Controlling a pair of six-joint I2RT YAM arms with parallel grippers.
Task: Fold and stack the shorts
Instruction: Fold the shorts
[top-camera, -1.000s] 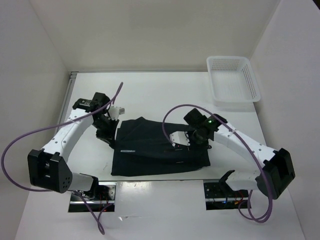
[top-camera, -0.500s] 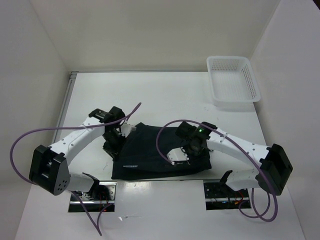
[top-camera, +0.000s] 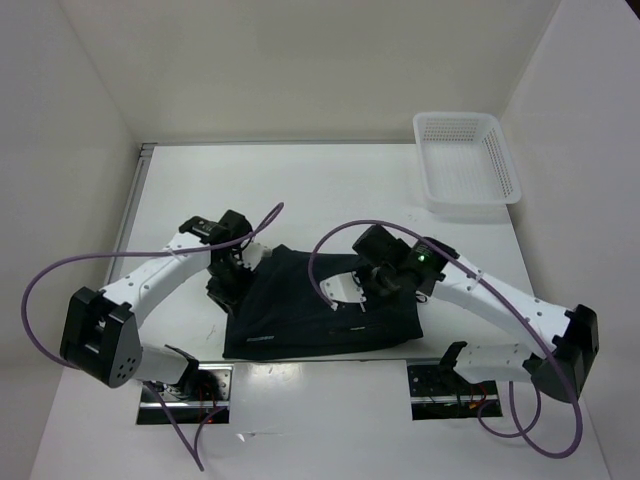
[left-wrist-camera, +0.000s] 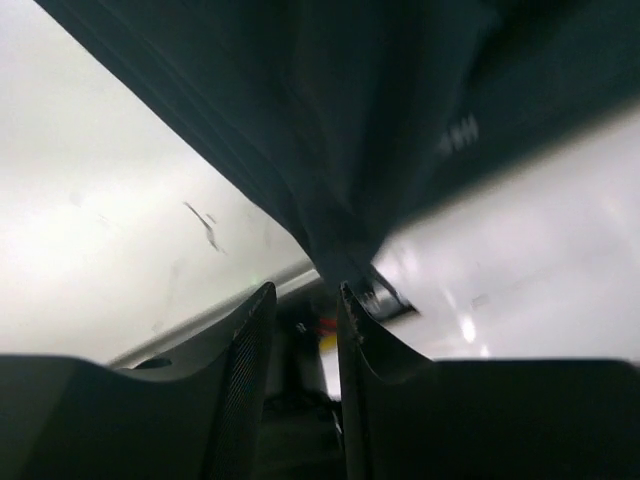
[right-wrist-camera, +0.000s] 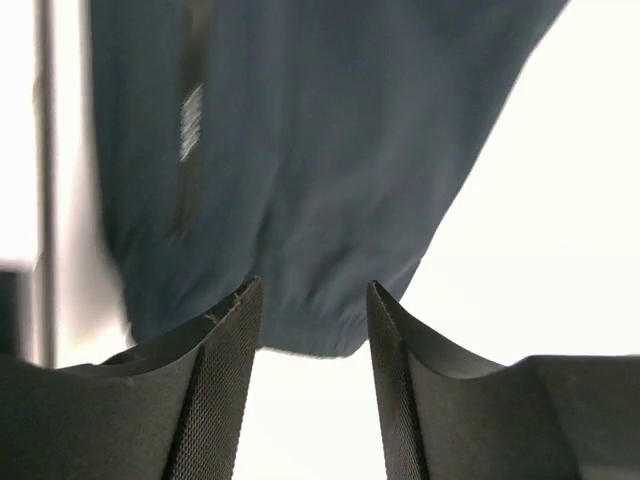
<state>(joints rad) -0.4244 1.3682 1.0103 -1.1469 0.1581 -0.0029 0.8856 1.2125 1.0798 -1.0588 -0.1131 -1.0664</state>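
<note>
At the near-centre of the table (top-camera: 330, 190), you have the dark shorts (top-camera: 300, 315) lying partly bunched. Your left gripper (left-wrist-camera: 305, 292) sits at their left edge, its jaws at a narrow gap with nothing between them and the cloth lying below. Your right gripper (right-wrist-camera: 312, 292) is part open over a hem; whether it grips cannot be told. The white basket (top-camera: 465, 165) stands at the far right corner, well apart from the shorts.

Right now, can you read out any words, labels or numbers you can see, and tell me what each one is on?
No text here can be read.
White print on the shorts: too small to read in the top view, and blurred in both wrist views.
</note>
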